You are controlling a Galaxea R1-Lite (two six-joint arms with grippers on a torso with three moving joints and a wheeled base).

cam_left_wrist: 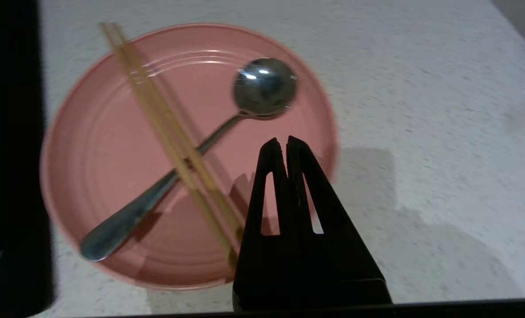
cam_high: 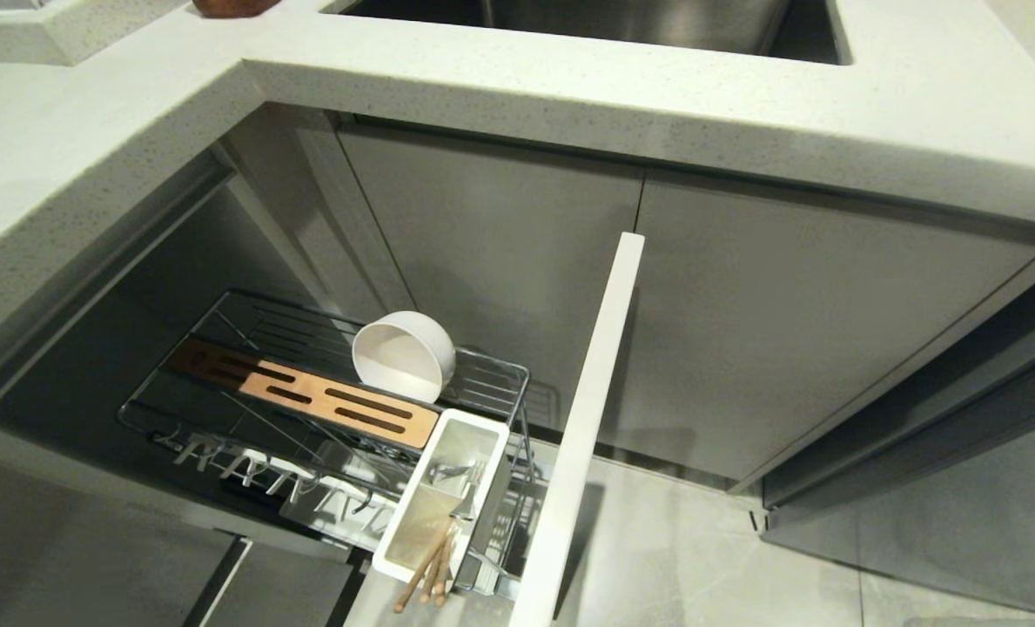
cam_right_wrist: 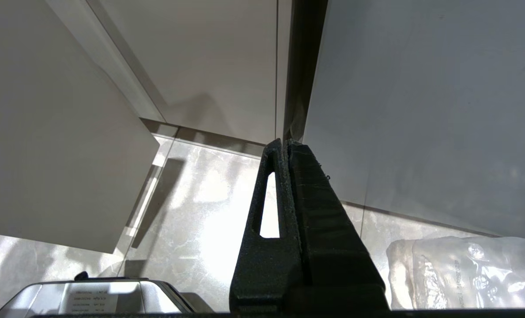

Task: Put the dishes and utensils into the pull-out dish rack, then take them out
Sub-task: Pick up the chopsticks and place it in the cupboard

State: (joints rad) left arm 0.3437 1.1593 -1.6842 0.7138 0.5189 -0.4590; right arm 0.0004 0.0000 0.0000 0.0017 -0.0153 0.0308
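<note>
Pink plate [cam_left_wrist: 112, 145], on countertop [cam_left_wrist: 421, 110]: spoon [cam_left_wrist: 227, 123] and chopsticks [cam_left_wrist: 174, 137] laid crossed upon it. Left gripper [cam_left_wrist: 285, 142] held above the rim, closed, empty. Bowl [cam_high: 402, 355] tilted in pull-out dish rack [cam_high: 482, 383]. Right gripper [cam_right_wrist: 284, 143] closed, empty, parked well above floor [cam_right_wrist: 200, 198].

The pink plate [cam_left_wrist: 112, 145] lay flat just beyond the closed left jaws, spoon [cam_left_wrist: 227, 128] and chopsticks [cam_left_wrist: 165, 123] crossed on it.
</note>
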